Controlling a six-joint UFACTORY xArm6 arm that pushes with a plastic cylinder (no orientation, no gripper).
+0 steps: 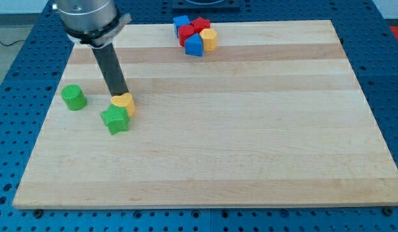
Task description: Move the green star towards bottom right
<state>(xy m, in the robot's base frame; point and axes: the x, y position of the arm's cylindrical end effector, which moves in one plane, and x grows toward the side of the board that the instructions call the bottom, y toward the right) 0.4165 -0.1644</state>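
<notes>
The green star [115,120] lies on the wooden board [250,142] at the view's left, a little below the middle. A yellow block [124,102] touches its upper right side. My tip [119,94] stands low over the board, just behind the yellow block, and behind the green star. The dark rod rises from there to the arm at the view's top left.
A green cylinder [73,97] stands left of the star. A cluster at the view's top holds two blue blocks [194,46], [180,24], red blocks [200,27] and a yellow block [209,38]. A blue perforated table surrounds the board.
</notes>
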